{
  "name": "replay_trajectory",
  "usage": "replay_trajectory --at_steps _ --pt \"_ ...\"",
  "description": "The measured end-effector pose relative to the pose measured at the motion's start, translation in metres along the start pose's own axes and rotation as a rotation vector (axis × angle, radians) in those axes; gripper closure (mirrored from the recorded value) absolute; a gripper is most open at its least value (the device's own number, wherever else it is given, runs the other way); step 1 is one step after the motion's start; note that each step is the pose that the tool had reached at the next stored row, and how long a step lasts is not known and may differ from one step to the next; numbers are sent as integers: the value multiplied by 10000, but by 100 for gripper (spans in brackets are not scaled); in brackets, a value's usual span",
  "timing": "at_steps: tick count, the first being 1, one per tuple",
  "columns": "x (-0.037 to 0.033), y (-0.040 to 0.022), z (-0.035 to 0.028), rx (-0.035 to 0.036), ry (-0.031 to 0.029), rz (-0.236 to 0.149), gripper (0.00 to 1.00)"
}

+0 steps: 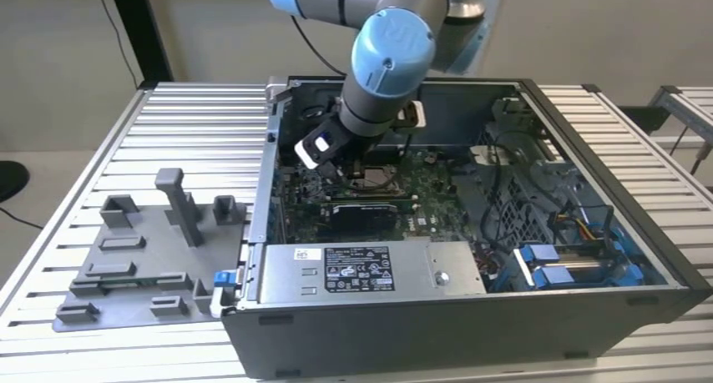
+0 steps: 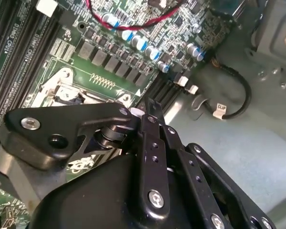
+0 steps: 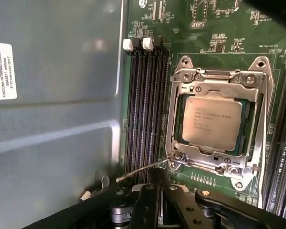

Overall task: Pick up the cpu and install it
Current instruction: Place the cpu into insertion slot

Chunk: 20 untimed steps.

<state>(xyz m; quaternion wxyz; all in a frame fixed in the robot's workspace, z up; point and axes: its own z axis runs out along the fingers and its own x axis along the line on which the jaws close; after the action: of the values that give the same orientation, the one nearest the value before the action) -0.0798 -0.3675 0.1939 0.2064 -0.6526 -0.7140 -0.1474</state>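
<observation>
A slatted metal table (image 1: 179,108) carries an open computer case (image 1: 446,333), lying on its side. The robot arm (image 1: 385,57) reaches down into it from above and hides part of the green motherboard (image 1: 435,191) in the exterior view. Towards the exterior view's left, a grey moulded fixture (image 1: 134,258) with upright posts sits on the table just beside the case. Inside, along the near wall, lies a silver power supply box (image 1: 368,270) with a label. Blue drive holders (image 1: 557,266) and loose cables fill the end at the exterior view's right.

The gripper (image 1: 346,168) hangs low over the board by the socket frame (image 3: 219,81). Its fingers are pressed together with nothing between them, meeting in one narrow tip in both wrist views (image 2: 150,106) (image 3: 157,174).

The cpu (image 3: 212,125) lies flat in the socket, silver top up, with the frame closed around its edges. A thin wire lever (image 3: 143,170) sticks out from the frame's corner, between the gripper's tip and the cpu. Black memory slots (image 3: 143,105) run beside the socket, next to a grey metal panel (image 3: 52,119).

In the second wrist view, the gripper's black body covers much of the socket. Beyond it are a red cable (image 2: 114,21), blue-topped capacitors (image 2: 133,40) and a black cable (image 2: 229,95) with a clip.
</observation>
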Motion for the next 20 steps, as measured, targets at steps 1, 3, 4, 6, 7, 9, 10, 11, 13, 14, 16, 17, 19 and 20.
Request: replay_trajectory --at_steps 1,3,4,6,7,9,10,11,13,14,16,17,19,20 --pt "-2 12 2 0 0 0 100" --pt "-6 37 4 0 0 0 100" --pt "-8 50 5 0 1 1 100" --pt "-13 81 7 1 -1 1 100" --pt "-15 98 8 2 -1 2 100" --pt "-19 137 11 -1 1 -2 100" --pt "-21 156 13 0 1 -1 100" --pt "-23 174 14 1 0 -1 100" --pt "-27 205 18 2 -1 -1 100" --pt "-29 220 21 2 -1 0 100" --pt "-32 248 26 3 -2 -1 100" --pt "-33 261 29 3 -2 -1 100" --pt "-37 286 34 3 -2 -2 100" --pt "-39 298 38 4 -2 -2 100"
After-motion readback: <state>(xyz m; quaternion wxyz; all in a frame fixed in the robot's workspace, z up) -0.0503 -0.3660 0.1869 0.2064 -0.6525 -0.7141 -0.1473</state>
